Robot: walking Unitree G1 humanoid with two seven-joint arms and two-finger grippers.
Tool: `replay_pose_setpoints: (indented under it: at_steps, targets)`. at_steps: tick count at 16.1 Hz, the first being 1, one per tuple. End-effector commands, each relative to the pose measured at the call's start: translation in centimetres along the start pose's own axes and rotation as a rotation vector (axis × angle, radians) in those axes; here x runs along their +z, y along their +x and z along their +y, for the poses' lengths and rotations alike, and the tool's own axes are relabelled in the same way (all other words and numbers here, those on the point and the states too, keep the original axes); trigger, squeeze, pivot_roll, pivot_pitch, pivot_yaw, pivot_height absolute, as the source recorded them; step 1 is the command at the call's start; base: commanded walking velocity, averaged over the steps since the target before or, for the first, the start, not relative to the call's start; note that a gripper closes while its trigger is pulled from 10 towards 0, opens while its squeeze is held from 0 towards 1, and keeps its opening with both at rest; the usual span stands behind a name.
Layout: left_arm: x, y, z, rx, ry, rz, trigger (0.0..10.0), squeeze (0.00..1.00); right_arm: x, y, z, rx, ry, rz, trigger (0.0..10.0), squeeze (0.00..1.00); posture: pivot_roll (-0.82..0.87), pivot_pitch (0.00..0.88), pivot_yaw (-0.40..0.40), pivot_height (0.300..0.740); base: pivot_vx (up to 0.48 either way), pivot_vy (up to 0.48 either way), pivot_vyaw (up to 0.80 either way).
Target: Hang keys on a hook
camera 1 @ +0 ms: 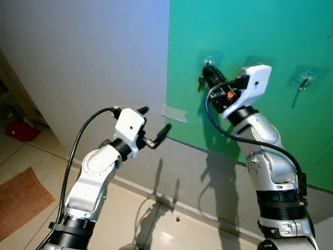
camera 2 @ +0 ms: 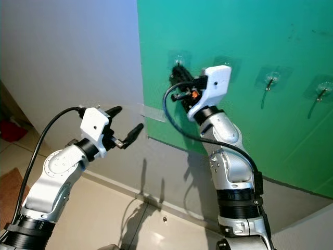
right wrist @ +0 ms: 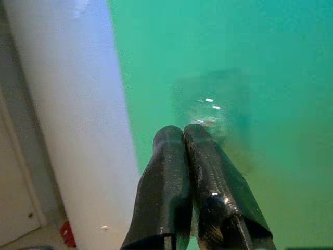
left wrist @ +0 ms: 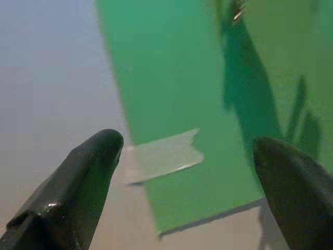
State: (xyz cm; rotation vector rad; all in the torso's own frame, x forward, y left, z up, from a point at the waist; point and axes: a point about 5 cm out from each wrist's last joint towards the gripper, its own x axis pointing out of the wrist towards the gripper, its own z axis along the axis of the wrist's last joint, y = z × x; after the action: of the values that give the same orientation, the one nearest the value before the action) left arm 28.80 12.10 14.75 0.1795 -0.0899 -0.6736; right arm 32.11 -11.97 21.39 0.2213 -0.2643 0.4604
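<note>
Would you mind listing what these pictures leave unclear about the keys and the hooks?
- Keys: something dark sits at the right gripper by the leftmost clear adhesive hook; too small and dark to identify in the eye views.
- That hook's prong: blurred behind the fingers in the right wrist view.
- Green wall panel: its right end is cut off by the frame edge.

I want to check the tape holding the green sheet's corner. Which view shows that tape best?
The left wrist view: the tape strip sits large between the open left gripper fingers, bridging the green sheet and white wall. Both eye views show it small, near the sheet's edge.
</note>
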Motion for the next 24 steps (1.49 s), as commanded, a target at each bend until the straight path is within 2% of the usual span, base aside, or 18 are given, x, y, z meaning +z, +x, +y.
replay_pose_setpoints:
  at_steps: [1, 3, 7, 9, 10, 14, 17, 20, 24]
  targets:
    - [0.9, 0.4, -0.4, -0.059, 0.007, -0.023, 10.0, 0.0, 0.9, 0.4, -0.5, -0.029, 0.0, -0.042, 10.0, 0.0, -0.09, 0.0, -0.001, 0.74, 0.0, 0.0, 0.0]
    - [1.0, 0.6, -0.6, -0.104, 0.006, -0.021, 10.0, 0.0, 0.9, 0.5, -0.8, -0.052, 0.011, -0.044, 10.0, 0.0, -0.08, 0.0, 0.003, 0.74, 0.0, 0.0, 0.0]
    - [1.0, 0.7, -0.4, -0.103, 0.007, -0.02, 10.0, 0.0, 0.4, 0.6, -0.9, -0.078, 0.007, -0.018, 10.0, 0.0, -0.08, 0.0, 0.006, 0.74, 0.0, 0.0, 0.0]
    - [1.1, 0.6, -0.3, -0.108, 0.008, -0.018, 10.0, 0.0, -0.5, 0.5, -1.4, -0.126, -0.017, 0.039, 10.0, 0.0, -0.08, 0.0, 0.007, 0.74, 0.0, 0.0, 0.0]
    - [1.1, 0.5, -0.1, -0.111, 0.01, -0.015, 10.0, 0.0, -0.9, 0.3, -1.9, -0.159, -0.028, 0.071, 10.0, 0.0, -0.08, 0.0, 0.007, 0.74, 0.0, 0.0, 0.0]
    - [1.0, 0.5, -0.1, -0.111, 0.014, -0.013, 10.0, 0.0, -1.2, -0.4, -2.4, -0.186, -0.037, 0.088, 10.0, 0.0, -0.08, 0.0, 0.008, 0.74, 0.0, 0.0, 0.0]
    - [1.0, 0.4, -0.4, -0.12, 0.02, -0.011, 10.0, 0.0, -1.7, -1.7, -2.6, -0.215, -0.041, 0.11, 10.0, 0.0, -0.09, 0.0, 0.016, 0.74, 0.0, 0.0, 0.0]
    - [1.6, 0.6, -0.7, -0.136, 0.013, -0.056, 10.0, 0.0, -2.2, -2.5, -2.5, -0.225, -0.043, 0.133, 10.0, 0.0, -0.09, 0.0, 0.023, 0.74, 0.0, 0.0, 0.0]
    - [2.1, 0.7, -0.8, -0.126, -0.003, -0.091, 10.0, 0.0, -2.6, -2.8, -2.1, -0.217, -0.043, 0.15, 10.0, 0.0, -0.09, 0.0, 0.019, 0.74, 0.0, 0.0, 0.0]
